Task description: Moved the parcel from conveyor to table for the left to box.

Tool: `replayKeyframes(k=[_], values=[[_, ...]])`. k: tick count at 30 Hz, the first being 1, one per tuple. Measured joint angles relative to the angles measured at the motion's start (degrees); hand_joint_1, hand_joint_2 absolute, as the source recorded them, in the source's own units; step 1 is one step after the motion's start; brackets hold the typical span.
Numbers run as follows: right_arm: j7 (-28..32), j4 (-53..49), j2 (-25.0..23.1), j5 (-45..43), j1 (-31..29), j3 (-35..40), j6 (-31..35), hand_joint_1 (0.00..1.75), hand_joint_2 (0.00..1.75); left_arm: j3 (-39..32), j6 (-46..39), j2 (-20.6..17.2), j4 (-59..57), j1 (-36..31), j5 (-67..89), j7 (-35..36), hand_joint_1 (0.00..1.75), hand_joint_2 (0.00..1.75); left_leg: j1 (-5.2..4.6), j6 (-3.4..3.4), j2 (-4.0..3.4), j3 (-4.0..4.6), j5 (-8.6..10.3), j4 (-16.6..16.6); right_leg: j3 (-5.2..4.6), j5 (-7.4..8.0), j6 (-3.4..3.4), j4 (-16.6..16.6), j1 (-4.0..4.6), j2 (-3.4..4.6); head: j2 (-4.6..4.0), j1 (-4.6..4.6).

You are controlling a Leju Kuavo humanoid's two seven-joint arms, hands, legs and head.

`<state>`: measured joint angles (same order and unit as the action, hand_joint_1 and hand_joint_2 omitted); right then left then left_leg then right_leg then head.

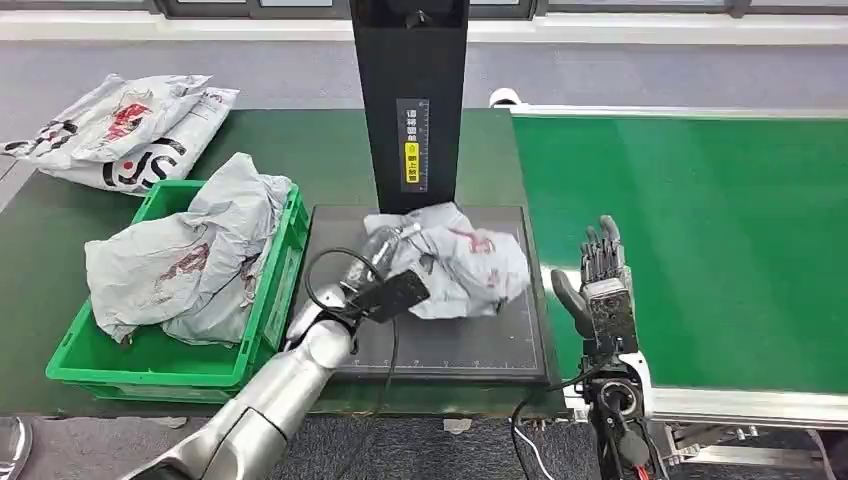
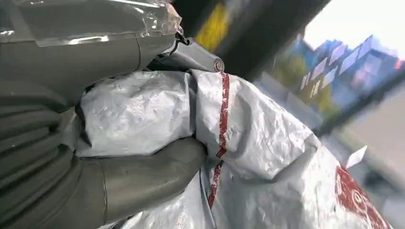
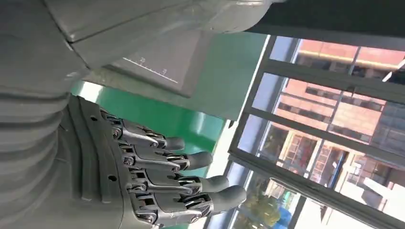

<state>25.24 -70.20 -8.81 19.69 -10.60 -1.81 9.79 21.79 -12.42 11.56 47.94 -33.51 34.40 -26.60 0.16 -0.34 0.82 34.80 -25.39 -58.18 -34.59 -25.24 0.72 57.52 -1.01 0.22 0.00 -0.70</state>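
A crumpled grey parcel [image 1: 465, 265] with red print is held above the black platform [image 1: 470, 345] at the foot of the black post. My left hand [image 1: 378, 255] is at the parcel's left side and grips it. In the left wrist view the thumb [image 2: 153, 171] presses into the parcel [image 2: 267, 138] from one side and the fingers close over it from the other. My right hand [image 1: 600, 275] stands upright at the near left edge of the green conveyor [image 1: 720, 240], holding nothing. In the right wrist view, the right hand [image 3: 157, 176] has its fingers stretched out.
A green crate [image 1: 100, 365] left of the platform holds several grey parcels [image 1: 190, 260]. More parcels [image 1: 120, 130] lie on the green table at the back left. The black post [image 1: 410, 100] rises right behind the platform. Cables hang at the table's near edge.
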Motion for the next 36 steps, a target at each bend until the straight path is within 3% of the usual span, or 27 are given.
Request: replayKeyframes(k=[3, 11, 18, 22, 29, 36], values=[[0.3, 0.0, 0.0, -0.5, 0.2, 0.0, 0.7, 0.00, 1.75, -2.7, -7.0, -1.2, 7.5, 0.5, 2.2, 2.4, 1.75, 1.75, 0.00, 0.00, -0.02, 0.00, -0.01, 0.0, -0.02, -0.01, 0.00, 0.0, 0.00, 0.03, -0.02, -0.02], [0.7, 0.0, 0.0, -0.7, 0.4, 0.0, 0.8, 0.00, 1.75, -5.5, -9.2, -2.8, 16.3, 1.7, 3.5, 3.4, 1.75, 1.75, 0.00, 0.00, 0.01, 0.03, -0.02, 0.0, -0.02, -0.04, -0.01, 0.0, -0.01, -0.01, 0.00, 0.00], [0.9, 0.0, 0.0, -1.2, 0.6, 0.0, 1.3, 0.00, 1.75, -11.6, -26.9, -3.8, 21.7, 3.8, 6.7, 2.4, 1.75, 1.75, 0.01, -0.01, 0.01, 0.02, -0.03, 0.0, -0.03, -0.04, -0.02, 0.0, 0.01, 0.01, 0.00, -0.02], [0.5, 0.0, -0.1, -1.0, 0.3, 0.0, 1.7, 0.00, 1.75, -21.3, -27.5, -1.7, 25.4, 5.9, 11.5, -6.1, 1.75, 1.75, 0.04, -0.01, -0.01, 0.04, -0.03, 0.0, -0.03, -0.06, -0.06, 0.0, 0.04, 0.02, 0.00, -0.02], [-0.2, 0.0, -0.1, -0.5, -0.2, 0.0, 1.7, 0.00, 1.75, -42.7, -27.5, 3.6, 26.7, 6.8, 29.4, -12.1, 1.75, 1.75, 0.03, -0.01, -0.02, 0.02, -0.03, 0.0, -0.04, -0.07, -0.06, 0.0, 0.02, 0.02, 0.00, -0.02], [-0.2, 0.0, -0.1, -0.4, -0.2, 0.0, 1.6, 0.00, 1.75, -49.5, -27.5, 5.6, 27.0, 6.8, 29.8, -12.6, 1.75, 1.75, 0.03, -0.01, 0.02, 0.04, -0.03, 0.0, -0.04, -0.07, -0.06, 0.0, 0.03, -0.01, -0.02, -0.02]])
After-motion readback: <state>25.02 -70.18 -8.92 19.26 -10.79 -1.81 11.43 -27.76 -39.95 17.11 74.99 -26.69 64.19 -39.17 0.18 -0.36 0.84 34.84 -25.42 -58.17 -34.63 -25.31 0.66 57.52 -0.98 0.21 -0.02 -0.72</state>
